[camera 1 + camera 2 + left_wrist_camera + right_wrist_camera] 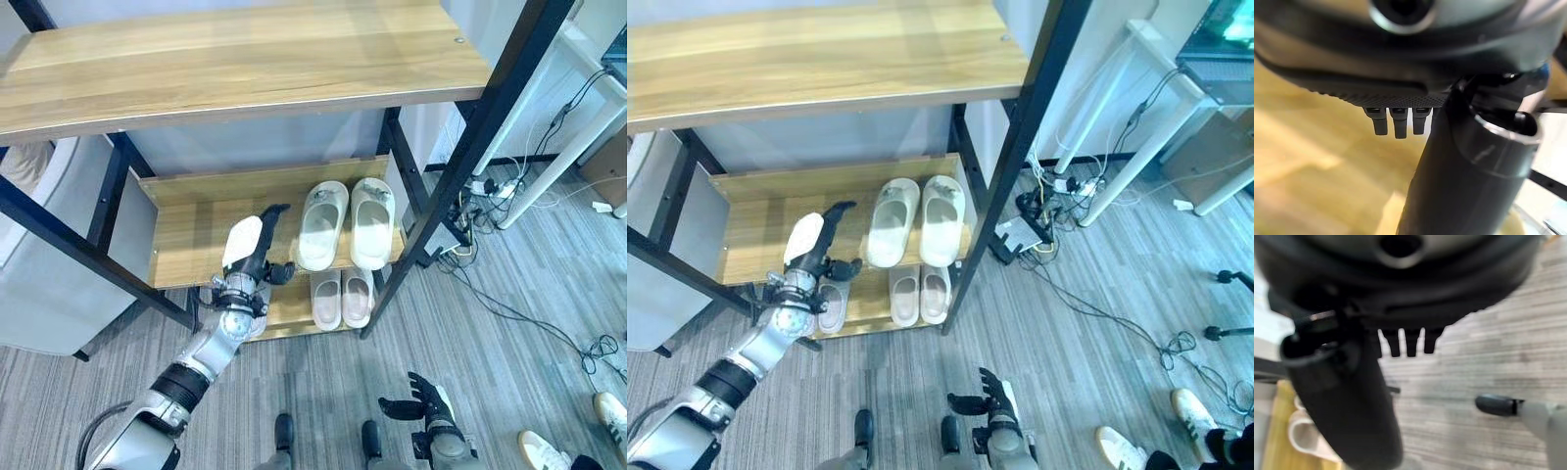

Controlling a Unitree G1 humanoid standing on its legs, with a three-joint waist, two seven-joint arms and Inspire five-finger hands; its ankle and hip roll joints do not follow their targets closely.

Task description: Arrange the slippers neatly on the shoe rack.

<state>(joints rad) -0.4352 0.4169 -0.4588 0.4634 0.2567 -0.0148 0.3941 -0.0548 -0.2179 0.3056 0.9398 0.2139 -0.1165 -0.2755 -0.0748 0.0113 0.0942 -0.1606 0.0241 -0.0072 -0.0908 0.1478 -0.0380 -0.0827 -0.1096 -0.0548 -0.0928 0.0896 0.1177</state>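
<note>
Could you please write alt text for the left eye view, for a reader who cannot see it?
The robot's left hand, fingers straight, reaches over the middle wooden shelf of a black-framed shoe rack, beside a pair of pale cream slippers. A smaller pale pair sits on the shelf below; the right hand hangs open over grey floor.

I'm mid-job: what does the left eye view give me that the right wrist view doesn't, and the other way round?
Left eye view alone: most of the shoe rack, the left robot hand open over the middle shelf beside the large slipper pair, and the small slipper pair on the lower shelf.
Right wrist view alone: a close look along the right robot hand, its fingers straight and holding nothing.
Both: the right robot hand low over the grey floor, and pale slippers on the rack's wood.
</note>
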